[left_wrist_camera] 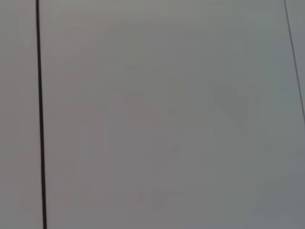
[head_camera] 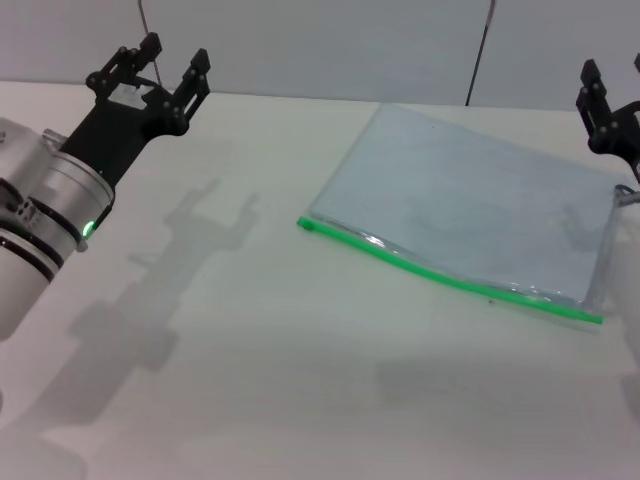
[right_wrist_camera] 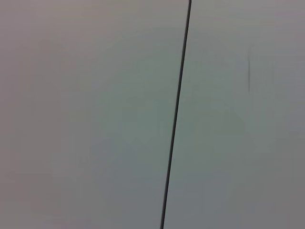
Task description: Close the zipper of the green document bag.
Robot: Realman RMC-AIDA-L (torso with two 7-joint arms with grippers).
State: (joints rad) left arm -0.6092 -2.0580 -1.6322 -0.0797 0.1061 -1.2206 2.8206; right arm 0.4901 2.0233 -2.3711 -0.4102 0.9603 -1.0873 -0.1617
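The green document bag (head_camera: 480, 195) lies flat on the white table (head_camera: 250, 330), right of centre, a translucent bluish-grey pouch. Its zipper (head_camera: 450, 278) runs as a bright green strip along the near long edge, with a small green tab (head_camera: 306, 223) at the strip's left end. My left gripper (head_camera: 175, 60) hovers open over the far left of the table, well away from the bag. At the picture's right edge my right gripper (head_camera: 612, 75) hangs open above the bag's far right corner, partly cut off. Neither wrist view shows the bag or any fingers.
A grey wall (head_camera: 320, 40) stands behind the table. Both wrist views show only that wall, each with a thin dark seam (left_wrist_camera: 40, 119) (right_wrist_camera: 176, 114).
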